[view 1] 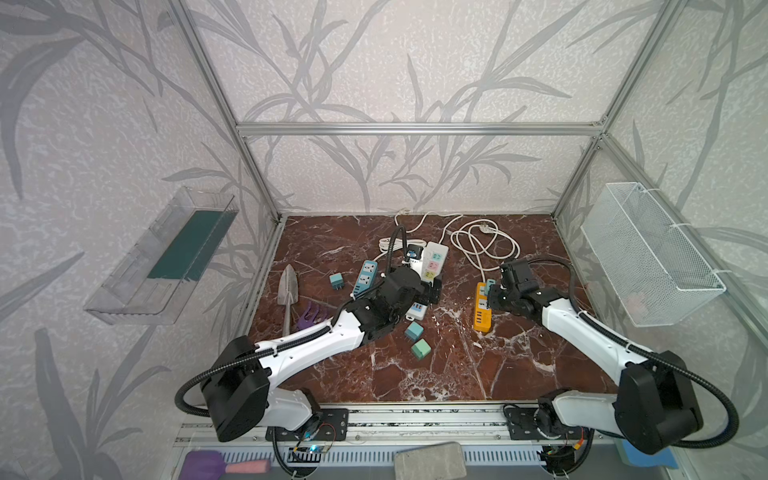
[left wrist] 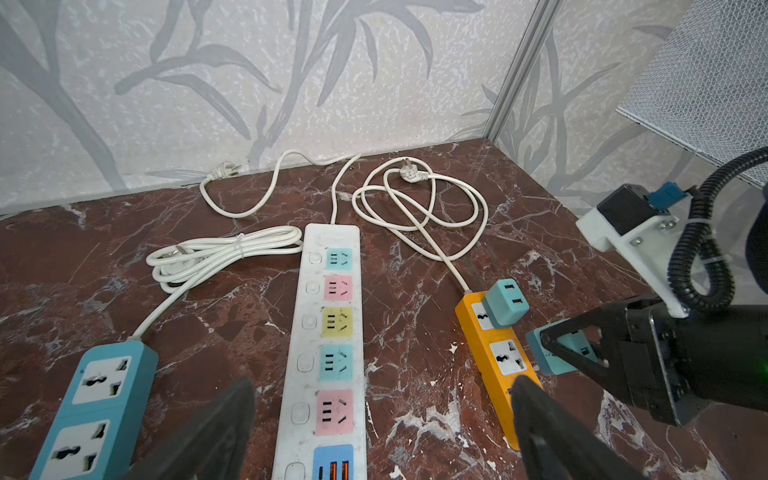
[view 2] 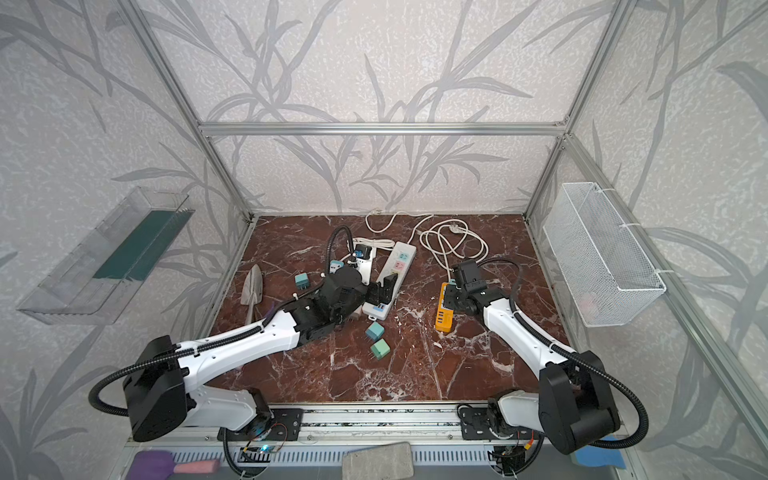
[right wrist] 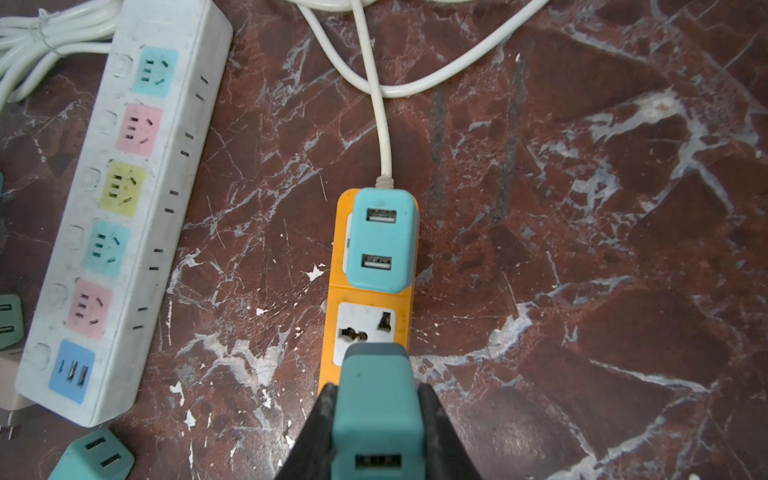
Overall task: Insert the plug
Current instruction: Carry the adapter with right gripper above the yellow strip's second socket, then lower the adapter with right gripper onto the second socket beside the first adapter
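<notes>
Gripping a teal plug (right wrist: 376, 386) between narrowly parted fingers (right wrist: 316, 428), our right gripper (right wrist: 376, 399) holds it just above the orange power strip (view 1: 482, 311), right of centre in both top views. We cannot tell whether its prongs touch the free socket (right wrist: 365, 328). A second teal adapter (right wrist: 384, 239) sits at the strip's cord end. Our left gripper (view 1: 432, 291), mid-frame, hangs spread wide and empty over the white power strip (view 1: 434, 259).

Top pair overhead, right wrist view close on orange strip (right wrist: 365, 324)
</notes>
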`<control>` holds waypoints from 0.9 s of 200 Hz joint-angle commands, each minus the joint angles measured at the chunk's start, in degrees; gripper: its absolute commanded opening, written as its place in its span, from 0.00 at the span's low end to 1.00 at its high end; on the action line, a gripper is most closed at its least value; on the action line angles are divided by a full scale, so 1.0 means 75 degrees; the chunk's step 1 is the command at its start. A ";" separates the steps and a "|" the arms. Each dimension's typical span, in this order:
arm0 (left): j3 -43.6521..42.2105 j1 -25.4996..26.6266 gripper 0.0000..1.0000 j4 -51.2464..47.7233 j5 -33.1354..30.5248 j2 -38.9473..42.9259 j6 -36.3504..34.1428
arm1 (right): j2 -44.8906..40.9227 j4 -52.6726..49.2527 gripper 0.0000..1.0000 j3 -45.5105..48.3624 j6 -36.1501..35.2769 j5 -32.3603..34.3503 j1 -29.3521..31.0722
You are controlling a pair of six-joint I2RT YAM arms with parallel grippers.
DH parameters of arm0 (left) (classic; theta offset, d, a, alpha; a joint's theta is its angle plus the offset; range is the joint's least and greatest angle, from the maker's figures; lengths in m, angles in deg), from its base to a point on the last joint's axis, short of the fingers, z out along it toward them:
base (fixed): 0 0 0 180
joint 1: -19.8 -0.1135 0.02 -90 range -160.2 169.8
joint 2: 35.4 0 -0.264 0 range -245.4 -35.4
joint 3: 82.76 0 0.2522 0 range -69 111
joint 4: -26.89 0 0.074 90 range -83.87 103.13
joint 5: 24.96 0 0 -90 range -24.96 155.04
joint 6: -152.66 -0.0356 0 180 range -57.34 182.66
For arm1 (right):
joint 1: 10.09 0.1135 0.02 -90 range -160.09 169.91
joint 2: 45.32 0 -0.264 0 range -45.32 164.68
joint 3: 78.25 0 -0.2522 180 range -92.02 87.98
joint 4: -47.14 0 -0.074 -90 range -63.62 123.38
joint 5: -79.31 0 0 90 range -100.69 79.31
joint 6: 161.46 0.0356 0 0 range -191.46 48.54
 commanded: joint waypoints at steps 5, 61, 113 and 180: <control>-0.0001 0.0002 0.95 -0.0031 -0.0007 0.0060 0.0167 | 0.0245 0.0232 0.00 0.0006 -0.0110 0.0097 -0.0024; 0.0075 0.0014 0.96 -0.0125 0.0098 0.0010 0.0108 | 0.0846 -0.0045 0.00 -0.0334 -0.0232 0.0265 -0.0035; 0.0069 -0.0007 0.96 -0.0113 0.0008 0.0091 -0.0021 | 0.1179 -0.0159 0.00 -0.0394 -0.0246 0.0081 -0.0047; 0.0067 -0.0005 0.96 -0.0113 -0.0088 0.0122 -0.0091 | 0.1706 -0.0492 0.00 -0.0478 -0.0150 0.0534 -0.0047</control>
